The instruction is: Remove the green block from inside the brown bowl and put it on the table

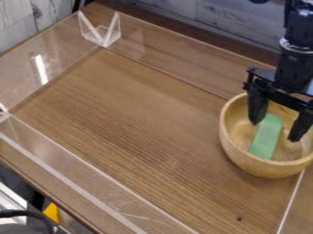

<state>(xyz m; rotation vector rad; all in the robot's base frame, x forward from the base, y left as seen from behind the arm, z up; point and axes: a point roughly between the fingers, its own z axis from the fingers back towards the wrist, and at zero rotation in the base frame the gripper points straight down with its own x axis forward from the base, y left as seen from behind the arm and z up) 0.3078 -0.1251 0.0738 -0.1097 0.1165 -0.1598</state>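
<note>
Where the counter (pixel 134 119) meets its right-hand clear wall, the brown bowl (pixel 235 146) sits with the green block (pixel 269 137) lying inside it, tilted against the inner slope. Directly above, the black gripper (pixel 279 117) points down into the bowl, its fingers (pixel 259 108) spread wide apart, one on each side of the block's upper end. Whether either finger touches the block cannot be told. Low transparent walls (pixel 61 55) border the counter.

place: lab-style test rig | evidence: my table (pixel 134 110) is fenced by low clear plastic walls (pixel 49 64), like a robot trial pen | home furnishings: none I can see
</note>
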